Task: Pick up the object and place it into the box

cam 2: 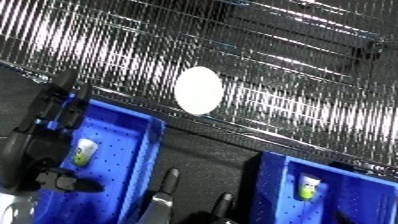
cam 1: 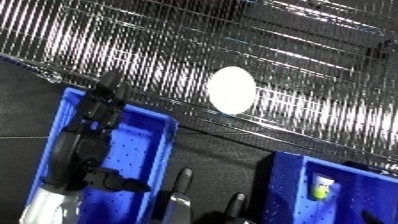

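Two blue bins lie on the dark surface, and the whole view is tilted. My left hand point(cam 1: 87, 132) hangs over the left bin point(cam 1: 142, 150) with its fingers stretched toward the bin's far edge and holding nothing. A small white and green object point(cam 2: 84, 151) lies in that bin right beside the hand. A similar small white and yellow-green object point(cam 1: 322, 189) lies in the right bin point(cam 1: 355, 175). Only the straight fingertips of my right hand point(cam 1: 182, 186) show, at the bottom between the two bins.
A shiny ribbed metal surface point(cam 1: 293, 60) fills the far half of the view behind both bins. A white oval shape point(cam 1: 231, 90) sits on it; whether it is a thing or glare I cannot tell. A dark strip point(cam 1: 218, 155) separates the bins.
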Tool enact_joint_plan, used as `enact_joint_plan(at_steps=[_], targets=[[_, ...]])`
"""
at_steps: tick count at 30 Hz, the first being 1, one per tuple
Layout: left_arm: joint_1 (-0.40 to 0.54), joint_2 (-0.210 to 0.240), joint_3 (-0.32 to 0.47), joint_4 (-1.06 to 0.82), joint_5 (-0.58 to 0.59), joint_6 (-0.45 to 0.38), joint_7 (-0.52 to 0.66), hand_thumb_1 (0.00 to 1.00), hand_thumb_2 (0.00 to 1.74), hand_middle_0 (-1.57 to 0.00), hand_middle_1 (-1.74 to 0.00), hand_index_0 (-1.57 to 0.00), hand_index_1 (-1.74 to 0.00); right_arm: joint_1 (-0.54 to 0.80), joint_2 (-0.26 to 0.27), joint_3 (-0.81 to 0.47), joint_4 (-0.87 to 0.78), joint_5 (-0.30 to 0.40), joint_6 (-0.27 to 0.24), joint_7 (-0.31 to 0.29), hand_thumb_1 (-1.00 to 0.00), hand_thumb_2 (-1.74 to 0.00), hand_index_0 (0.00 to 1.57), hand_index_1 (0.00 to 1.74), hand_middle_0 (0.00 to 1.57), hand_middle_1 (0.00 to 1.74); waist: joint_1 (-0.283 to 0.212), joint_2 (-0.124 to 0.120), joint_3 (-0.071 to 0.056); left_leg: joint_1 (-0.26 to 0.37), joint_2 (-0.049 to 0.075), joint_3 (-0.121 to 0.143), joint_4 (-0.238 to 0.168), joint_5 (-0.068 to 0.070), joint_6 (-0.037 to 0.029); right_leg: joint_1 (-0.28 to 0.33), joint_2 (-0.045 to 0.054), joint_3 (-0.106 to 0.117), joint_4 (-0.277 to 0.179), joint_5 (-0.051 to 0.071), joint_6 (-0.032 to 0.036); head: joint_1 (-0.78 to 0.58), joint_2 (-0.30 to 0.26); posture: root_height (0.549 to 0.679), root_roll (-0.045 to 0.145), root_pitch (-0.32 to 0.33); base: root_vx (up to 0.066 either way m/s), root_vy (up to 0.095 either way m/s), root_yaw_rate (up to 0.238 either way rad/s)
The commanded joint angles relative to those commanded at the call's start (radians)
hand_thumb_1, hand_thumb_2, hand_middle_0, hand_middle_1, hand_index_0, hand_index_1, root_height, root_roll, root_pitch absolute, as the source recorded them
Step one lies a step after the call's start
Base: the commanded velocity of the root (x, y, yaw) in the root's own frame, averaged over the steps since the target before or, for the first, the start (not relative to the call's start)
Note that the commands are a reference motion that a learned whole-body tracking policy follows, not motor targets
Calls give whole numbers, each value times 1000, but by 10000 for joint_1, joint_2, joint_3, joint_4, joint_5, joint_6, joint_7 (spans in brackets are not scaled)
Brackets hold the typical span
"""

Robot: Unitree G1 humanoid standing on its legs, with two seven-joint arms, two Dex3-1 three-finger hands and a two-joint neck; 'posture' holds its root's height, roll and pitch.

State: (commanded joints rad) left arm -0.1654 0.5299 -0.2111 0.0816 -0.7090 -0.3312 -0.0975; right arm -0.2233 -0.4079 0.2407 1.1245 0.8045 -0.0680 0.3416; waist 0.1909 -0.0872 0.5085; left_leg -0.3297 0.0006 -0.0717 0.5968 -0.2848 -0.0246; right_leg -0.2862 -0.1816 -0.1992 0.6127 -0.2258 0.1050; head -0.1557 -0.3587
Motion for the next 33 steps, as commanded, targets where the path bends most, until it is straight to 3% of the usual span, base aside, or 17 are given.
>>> enact_joint_plan(at_steps=[5,12,22,33], targets=[[-791,-314,-287,422,119,-121,474,0,0,0,0,0,0,-152,46,119,-89,186,37,267,0,0,0,0,0,0,-243,-112,100,-182,84,101,301,-135,88,-278,132,229,211,40,43,-473,426,651,5,-25,-5,13,-184],[-1744,-555,-585,1220,553,-137,972,0,0,0,0,0,0,-293,64,362,-477,49,-207,488,0,0,0,0,0,0,-612,-283,115,-555,232,231,716,-288,156,-790,295,472,518,105,107,-1141,1026,645,-7,-13,-18,15,-163],[-3069,-382,-802,2460,1576,-473,1766,0,0,0,0,0,0,-231,-44,627,-1016,151,-387,585,0,0,0,0,0,0,-1101,-544,115,-1232,421,364,1335,-502,248,-1579,489,743,958,178,195,-1838,1861,637,-23,11,-22,18,-127],[-4304,-540,-898,3578,1964,-732,2288,0,0,0,0,0,0,-189,-10,1041,-1959,411,-534,383,0,0,0,0,0,0,-1545,-882,115,-2295,523,344,2051,-763,309,-2629,755,907,1461,189,206,-2119,2791,628,-38,65,-33,7,-69]])
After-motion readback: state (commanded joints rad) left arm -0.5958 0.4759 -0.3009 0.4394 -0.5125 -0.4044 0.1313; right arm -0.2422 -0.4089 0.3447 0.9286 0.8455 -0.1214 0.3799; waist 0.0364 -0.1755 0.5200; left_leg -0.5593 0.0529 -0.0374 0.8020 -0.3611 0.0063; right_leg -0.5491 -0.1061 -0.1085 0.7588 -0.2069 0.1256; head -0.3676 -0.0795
